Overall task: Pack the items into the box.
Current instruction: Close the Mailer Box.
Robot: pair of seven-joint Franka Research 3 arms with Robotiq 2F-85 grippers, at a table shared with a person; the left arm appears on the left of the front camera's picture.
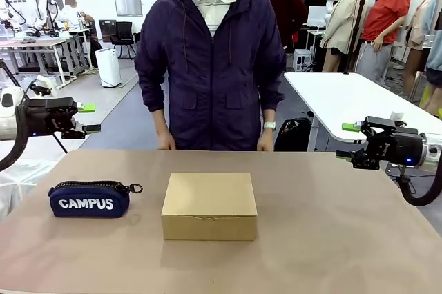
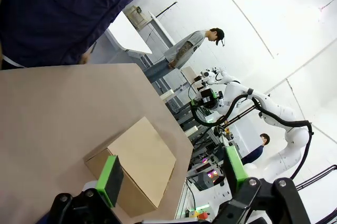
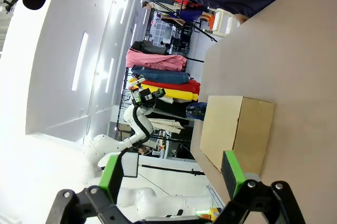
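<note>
In the front view, the closed cardboard box (image 1: 209, 206) sits at lower centre on the table (image 1: 311, 239). The navy "CAMPUS" pouch (image 1: 89, 199) lies at lower left. The left gripper (image 1: 90, 118), at middle left, and the right gripper (image 1: 347, 141), at middle right, are released, fingers apart, above table level. The person (image 1: 210, 66) stands beyond, at upper centre, hands at the table's far edge.

Cardboard, cloth and a smooth table

The box (image 1: 209, 206) looks like plain brown cardboard, matt and smooth. The pouch (image 1: 89, 199) seems to be of navy cloth. The table (image 1: 311, 239) has a smooth surface, with only a soft shine. The jacket (image 1: 210, 66) looks like thin cloth.
</note>
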